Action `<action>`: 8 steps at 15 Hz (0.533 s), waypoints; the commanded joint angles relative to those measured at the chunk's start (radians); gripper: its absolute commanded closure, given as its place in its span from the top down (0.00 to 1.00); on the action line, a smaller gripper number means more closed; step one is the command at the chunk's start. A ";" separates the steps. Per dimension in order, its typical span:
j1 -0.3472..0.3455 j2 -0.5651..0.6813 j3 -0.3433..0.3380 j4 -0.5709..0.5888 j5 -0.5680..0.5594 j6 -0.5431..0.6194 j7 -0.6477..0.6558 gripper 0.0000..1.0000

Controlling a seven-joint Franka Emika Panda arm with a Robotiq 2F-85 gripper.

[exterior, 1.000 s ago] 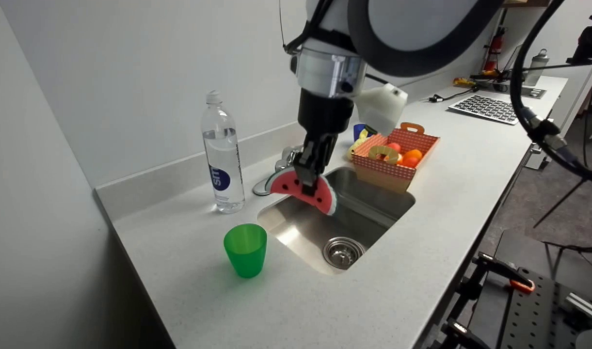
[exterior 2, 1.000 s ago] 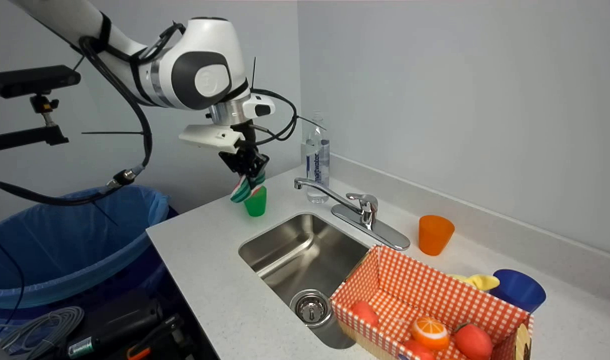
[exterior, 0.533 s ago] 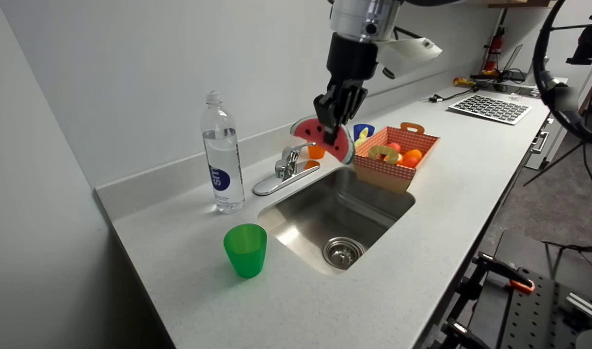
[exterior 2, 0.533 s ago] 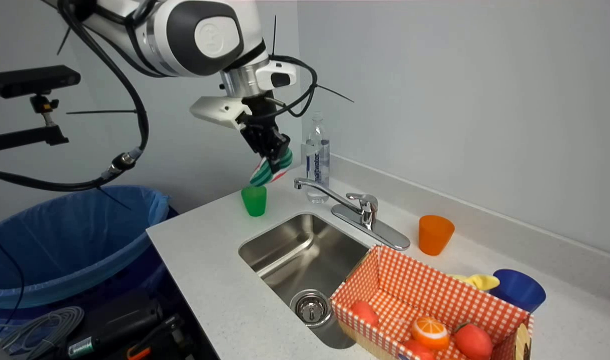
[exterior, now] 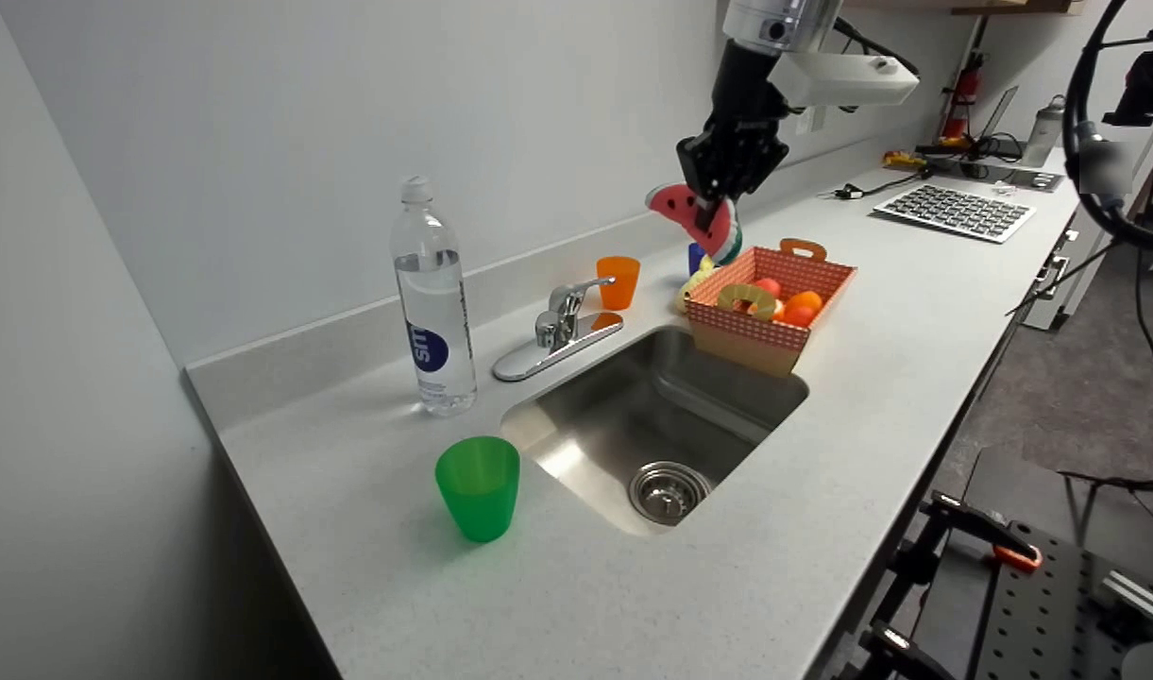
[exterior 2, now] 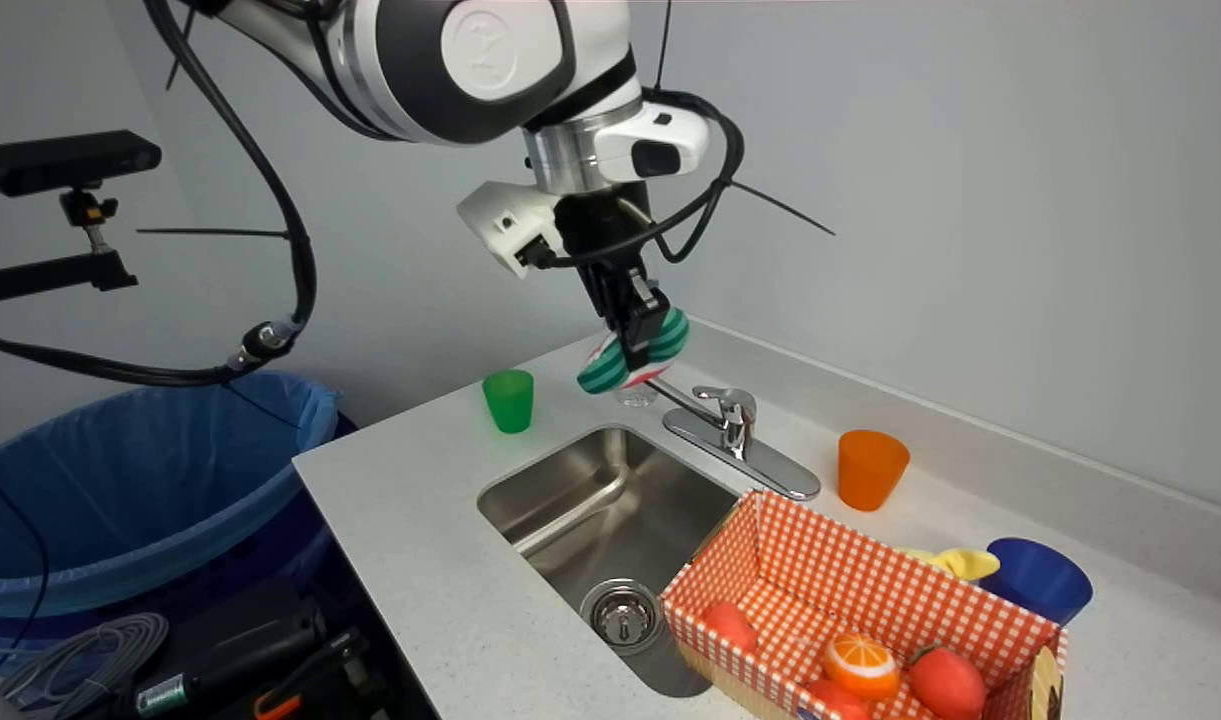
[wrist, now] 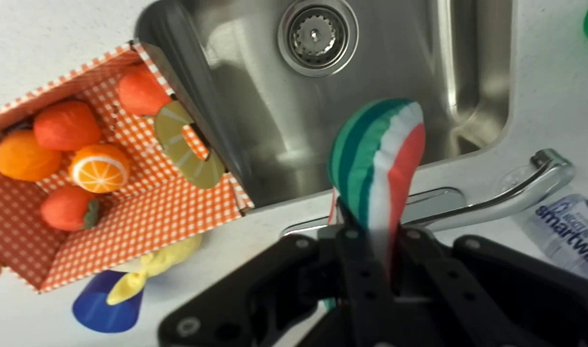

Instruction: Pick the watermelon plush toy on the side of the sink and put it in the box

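The watermelon plush toy [exterior: 672, 202] is a red slice with dark seeds and a striped green rind. My gripper [exterior: 710, 213] is shut on its middle and holds it in the air, tilted. In an exterior view the toy [exterior 2: 668, 340] hangs in front of the faucet's spout. In the wrist view the toy [wrist: 363, 159] sticks out from between the fingers [wrist: 378, 238], over the faucet edge of the sink [wrist: 255, 125]. The open box [wrist: 144, 221], orange-checked inside, stands at the sink's drain-side end with several toy fruits in it. The toy is apart from the box.
A chrome faucet [exterior 2: 735, 420] stands behind the sink. A water bottle [exterior: 434, 321] and a green cup [exterior: 479, 486] stand at the far end from the box. An orange cup [exterior 2: 872, 470], a yellow toy [exterior 2: 960, 563] and a blue cup [exterior 2: 1038, 578] sit along the wall side.
My gripper has carried the watermelon toy up and away from the green cup's end, past the faucet toward the box's end. The box and cups have not moved.
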 commanded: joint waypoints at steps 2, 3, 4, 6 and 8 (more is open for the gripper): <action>-0.089 -0.011 -0.041 0.003 -0.051 -0.021 0.098 0.03; -0.109 -0.011 -0.051 0.000 -0.065 -0.022 0.113 0.03; -0.125 -0.011 -0.060 -0.002 -0.076 -0.020 0.128 0.03; -0.159 -0.009 -0.078 -0.007 -0.099 -0.023 0.155 0.03; -0.190 -0.006 -0.095 -0.013 -0.121 -0.024 0.183 0.03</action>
